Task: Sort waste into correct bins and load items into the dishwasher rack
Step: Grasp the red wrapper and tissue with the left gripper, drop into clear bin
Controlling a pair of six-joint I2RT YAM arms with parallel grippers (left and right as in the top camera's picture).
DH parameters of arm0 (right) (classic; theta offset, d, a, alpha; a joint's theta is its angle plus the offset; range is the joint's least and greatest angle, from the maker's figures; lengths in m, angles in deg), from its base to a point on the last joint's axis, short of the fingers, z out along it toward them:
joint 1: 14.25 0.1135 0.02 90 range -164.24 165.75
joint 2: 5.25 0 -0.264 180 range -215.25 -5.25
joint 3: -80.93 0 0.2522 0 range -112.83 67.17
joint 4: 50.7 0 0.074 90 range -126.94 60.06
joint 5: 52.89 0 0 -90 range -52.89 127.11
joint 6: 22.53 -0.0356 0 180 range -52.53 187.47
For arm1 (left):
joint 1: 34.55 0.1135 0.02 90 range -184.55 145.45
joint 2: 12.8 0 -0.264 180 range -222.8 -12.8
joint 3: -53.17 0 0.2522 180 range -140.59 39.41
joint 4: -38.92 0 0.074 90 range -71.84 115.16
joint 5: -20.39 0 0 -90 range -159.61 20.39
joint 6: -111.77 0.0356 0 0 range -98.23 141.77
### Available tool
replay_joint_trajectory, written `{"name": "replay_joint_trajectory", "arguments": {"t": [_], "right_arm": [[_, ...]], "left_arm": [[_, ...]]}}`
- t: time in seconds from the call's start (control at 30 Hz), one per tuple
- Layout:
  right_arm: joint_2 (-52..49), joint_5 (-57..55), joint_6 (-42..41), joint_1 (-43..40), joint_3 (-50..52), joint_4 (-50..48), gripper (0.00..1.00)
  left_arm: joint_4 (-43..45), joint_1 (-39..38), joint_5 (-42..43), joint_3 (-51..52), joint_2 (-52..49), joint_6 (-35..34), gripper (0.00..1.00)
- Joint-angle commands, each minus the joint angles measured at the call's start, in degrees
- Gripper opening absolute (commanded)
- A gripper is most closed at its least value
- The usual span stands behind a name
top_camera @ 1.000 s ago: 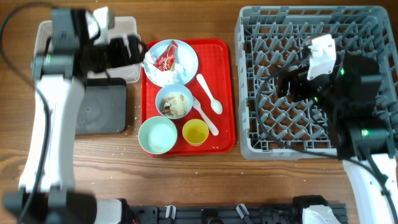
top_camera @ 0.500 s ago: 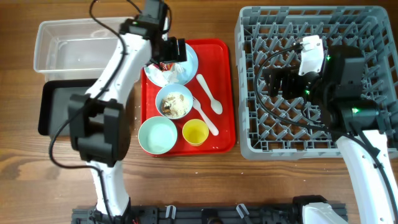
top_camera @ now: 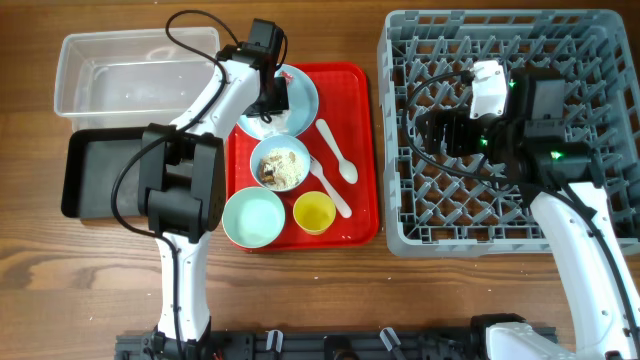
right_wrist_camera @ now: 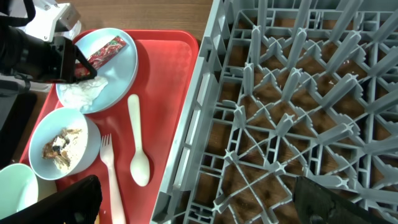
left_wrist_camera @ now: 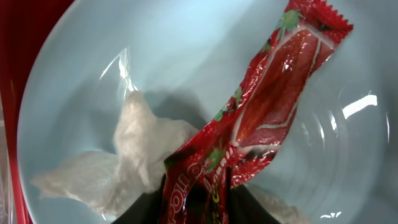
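My left gripper is down over the pale blue plate and shut on the near end of the crumpled red-and-white wrapper. A white paper napkin lies on the plate beside it. In the overhead view the left gripper covers the plate's left half. My right gripper hangs open and empty over the left side of the grey dishwasher rack. The clear tub and the black tray stand left of the red tray.
On the red tray lie a bowl of beige food scraps, an empty bowl, a yellow cup, a white spoon and a fork. The left arm's cable loops above the tub.
The left arm swung from over the tub to the plate, and its jaws closed on the wrapper. The right gripper drifted slightly left over the rack.
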Motion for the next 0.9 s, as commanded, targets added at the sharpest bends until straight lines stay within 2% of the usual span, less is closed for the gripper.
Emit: {"name": "replay_joint_trajectory", "arguments": {"t": [0.0, 0.13, 0.3, 0.47, 0.67, 0.77, 0.8, 0.83, 0.87], "right_arm": [[-0.74, 0.79, -0.48, -0.17, -1.2, -0.04, 1.0], [-0.74, 0.79, -0.48, -0.17, -1.2, -0.07, 1.0], [-0.74, 0.79, -0.5, -0.17, -1.2, -0.07, 1.0], [-0.74, 0.79, -0.46, -0.17, -1.2, -0.11, 1.0], [-0.74, 0.81, -0.76, -0.17, -1.2, -0.04, 1.0], [-0.74, 0.79, -1.92, -0.17, -1.2, -0.13, 1.0], [-0.74, 0.79, -1.9, -0.17, -1.2, -0.11, 1.0], [-0.74, 0.79, -1.92, -0.17, -1.2, -0.11, 1.0], [-0.74, 0.79, -1.95, -0.17, -1.2, -0.11, 1.0]], "left_arm": [[0.13, -0.42, -0.48, -0.9, -1.75, -0.15, 0.04], [-0.07, -0.59, -0.26, -1.51, -0.61, -0.11, 0.04], [0.42, 0.85, 1.22, -5.22, 10.45, -0.11, 0.04], [0.87, 7.56, 1.2, -5.31, 19.12, -0.79, 0.04], [4.85, 22.77, 0.37, -3.82, 15.17, -12.15, 0.04], [5.2, 25.88, 0.63, -3.82, 11.3, -14.05, 0.06], [4.81, 26.05, 0.59, -3.82, 10.1, -14.03, 0.21], [4.39, 26.03, 0.59, -3.82, 9.6, -14.03, 0.42], [4.04, 26.03, 0.59, -3.82, 9.42, -14.03, 0.7]]}}
